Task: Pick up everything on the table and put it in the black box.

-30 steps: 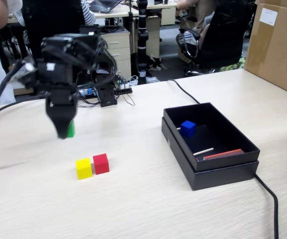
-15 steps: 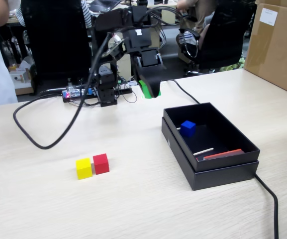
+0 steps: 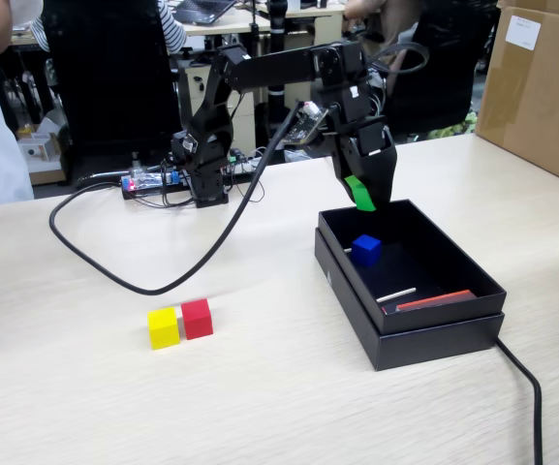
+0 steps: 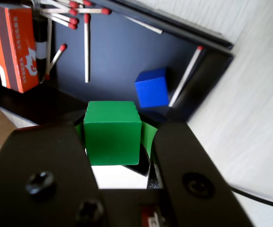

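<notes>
Holding the small matte green cube [image 4: 112, 132] over the shallow black cardboard box's [image 3: 473, 300] far left corner, hand [image 3: 364, 194] clamped; blue cube [image 3: 365, 249] boxed; yellow cube [image 3: 163, 327] and red cube [image 3: 197, 318] remaining on pale wood-grain worktop [image 3: 260, 387], left.

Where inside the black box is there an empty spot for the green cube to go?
The black box floor is bare between the blue cube and the matches. It is crowded near the orange matchbox. The gripper holds the green cube above the box's far edge.
</notes>
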Tool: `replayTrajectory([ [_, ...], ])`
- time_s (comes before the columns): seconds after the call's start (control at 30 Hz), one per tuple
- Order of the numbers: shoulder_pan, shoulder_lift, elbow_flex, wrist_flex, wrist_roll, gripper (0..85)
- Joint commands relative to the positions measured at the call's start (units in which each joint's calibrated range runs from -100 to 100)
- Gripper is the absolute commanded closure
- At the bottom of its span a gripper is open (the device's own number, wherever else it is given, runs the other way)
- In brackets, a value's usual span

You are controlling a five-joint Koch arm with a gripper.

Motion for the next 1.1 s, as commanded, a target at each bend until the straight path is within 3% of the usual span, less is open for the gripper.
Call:
replayTrajectory([
  [0.0,0.73,3.64,7.48,-0.02,0.49,77.5],
  [0.23,1.56,10.53,7.93,-0.36,1.37,77.4],
  [0.37,1.86,10.76,4.76,-0.71,1.37,71.7],
  [0.5,1.71,10.41,1.77,-1.4,1.37,57.2],
  [0.63,1.42,7.43,0.41,-1.4,1.32,48.4],
  [0.87,-0.83,-10.7,0.13,-1.4,0.78,48.1],
  [1.07,-6.25,-25.16,-0.59,-1.4,-2.98,48.1],
])
